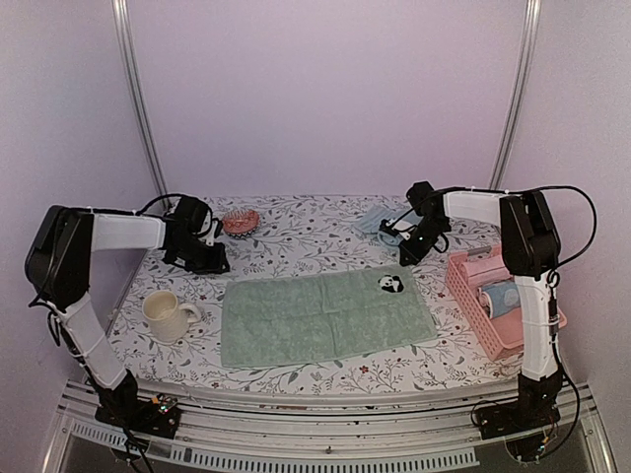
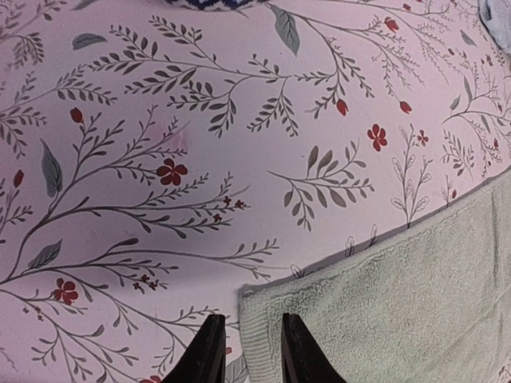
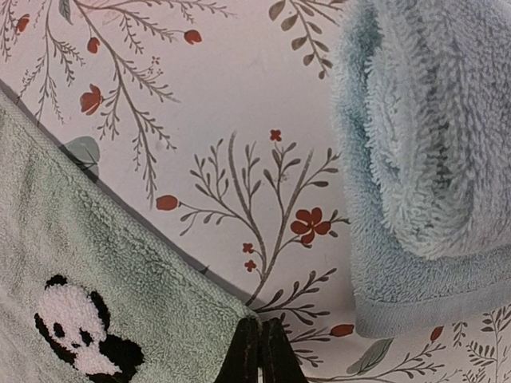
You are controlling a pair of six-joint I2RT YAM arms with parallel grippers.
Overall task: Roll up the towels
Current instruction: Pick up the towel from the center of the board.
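Note:
A pale green towel (image 1: 325,317) with a panda patch (image 1: 391,285) lies flat and spread out on the flowered tablecloth. My left gripper (image 1: 212,261) is at the towel's far left corner. In the left wrist view it (image 2: 251,351) is open, one finger over the towel (image 2: 399,303) and one over bare cloth. My right gripper (image 1: 409,254) is at the far right corner. In the right wrist view it (image 3: 262,351) is shut on the tip of that corner of the green towel (image 3: 96,263), beside the panda patch (image 3: 76,331). A rolled light blue towel (image 1: 380,222) (image 3: 431,159) lies just beyond.
A cream mug (image 1: 168,315) stands left of the green towel. A pink basket (image 1: 493,305) holding rolled items sits at the right edge. A round pink object (image 1: 240,221) lies at the back, near the left arm.

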